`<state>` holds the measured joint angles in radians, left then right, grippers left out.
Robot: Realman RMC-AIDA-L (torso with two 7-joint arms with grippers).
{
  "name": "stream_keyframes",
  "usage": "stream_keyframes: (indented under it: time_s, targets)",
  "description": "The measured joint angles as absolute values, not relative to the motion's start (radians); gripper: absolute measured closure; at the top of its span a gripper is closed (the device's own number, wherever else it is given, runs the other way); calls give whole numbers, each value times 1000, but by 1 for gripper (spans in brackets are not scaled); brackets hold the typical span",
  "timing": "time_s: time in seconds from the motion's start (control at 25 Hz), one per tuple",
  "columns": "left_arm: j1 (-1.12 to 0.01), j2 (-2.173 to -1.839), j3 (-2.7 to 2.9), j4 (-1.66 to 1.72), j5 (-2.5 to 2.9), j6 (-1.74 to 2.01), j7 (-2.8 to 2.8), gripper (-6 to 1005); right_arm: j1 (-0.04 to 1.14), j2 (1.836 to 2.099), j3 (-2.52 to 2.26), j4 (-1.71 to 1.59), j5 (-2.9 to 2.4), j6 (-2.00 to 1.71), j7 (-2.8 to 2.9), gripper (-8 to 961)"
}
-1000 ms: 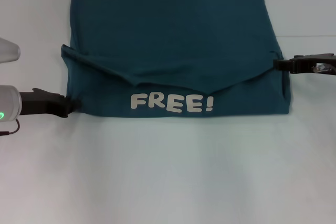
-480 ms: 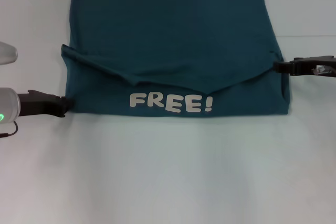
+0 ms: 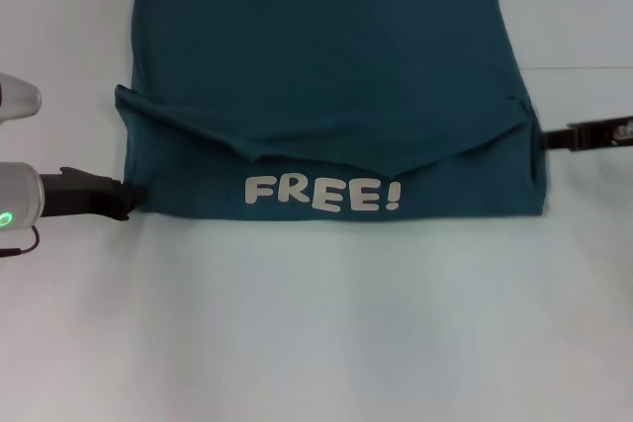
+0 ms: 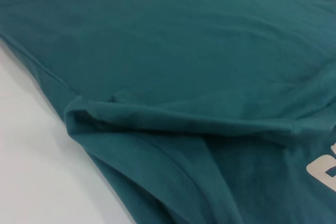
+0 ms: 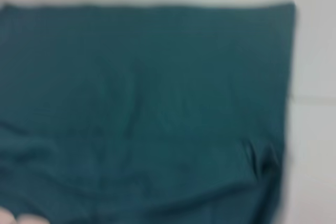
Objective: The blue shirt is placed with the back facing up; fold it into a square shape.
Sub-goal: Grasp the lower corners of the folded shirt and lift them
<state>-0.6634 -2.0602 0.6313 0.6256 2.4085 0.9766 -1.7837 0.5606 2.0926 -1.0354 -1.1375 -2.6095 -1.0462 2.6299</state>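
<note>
Blue shirt [image 3: 326, 106] lies on the white surface [image 3: 316, 323] in your head view, already folded to a rough rectangle, with a flap sagging to a point over white lettering [image 3: 323, 193] that reads "FREE!". Your left hand [image 3: 124, 197] touches the near left corner; your right hand [image 3: 579, 135] sits just off the right edge, apart from the cloth. You cannot tell whether either hand is parted or closed. The folding is not done yet; judge next whether that uneven flap needs smoothing.

Left wrist view: the bunched fold ridge [image 4: 157, 121] up close, with part of the print at the edge.

Right wrist view: flat cloth, one small pucker [image 5: 262, 156] near the edge
</note>
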Motion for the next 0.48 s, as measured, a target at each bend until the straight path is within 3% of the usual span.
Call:
stream_keyframes:
  time_s: [0.48]
  targets:
    - [-654, -2062, 632, 628, 2407, 978, -1770, 946, 588, 2094, -1042, -1103, -2692, -1168, 2703, 340]
